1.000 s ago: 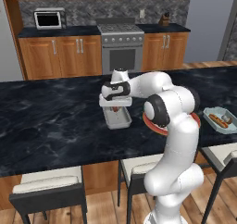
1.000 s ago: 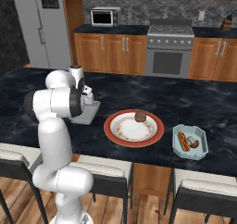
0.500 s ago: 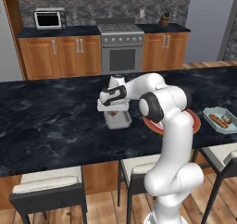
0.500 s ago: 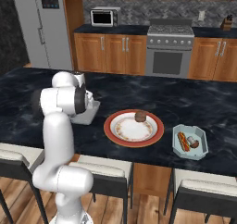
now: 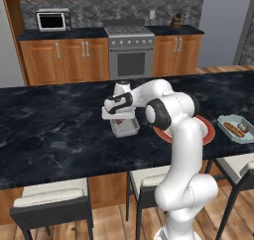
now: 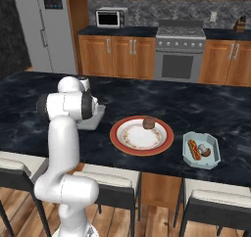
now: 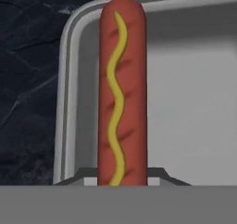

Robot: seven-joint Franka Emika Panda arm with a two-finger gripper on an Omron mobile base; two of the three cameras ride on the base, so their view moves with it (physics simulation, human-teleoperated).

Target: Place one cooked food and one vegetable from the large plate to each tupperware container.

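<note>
The gripper (image 5: 118, 119) hangs directly over the grey tupperware container (image 5: 126, 129) on the black marble counter (image 5: 54, 135). Its jaws are pressed onto a hot dog sausage (image 7: 122, 89) with a wavy line of mustard down its length. In the hand view the sausage runs straight along the gripper's axis, with the pale floor and rounded corner of the grey tub (image 7: 185, 102) behind it. That alignment suggests the cooked food is being brought down into this container and is about to be let go. Whether the sausage already touches the tub floor cannot be told.

The large plate (image 6: 117, 138), red-orange at the rim and white in the middle, sits between the two tubs. One dark brownish item (image 6: 148, 123) lies near its far edge; what food it is cannot be made out. The pale blue tupperware container (image 6: 201, 150) stands well to the other side of the plate. It already holds a second hot dog (image 6: 194, 149) and a small rounded piece beside it, so that tub looks filled.

The counter is a long island with light-cushioned stools (image 5: 49, 197) tucked under its near edge. Beyond it stand wooden cabinets, a steel oven range (image 5: 130, 53), a microwave (image 5: 52, 21) and a grey refrigerator (image 6: 51, 28).
</note>
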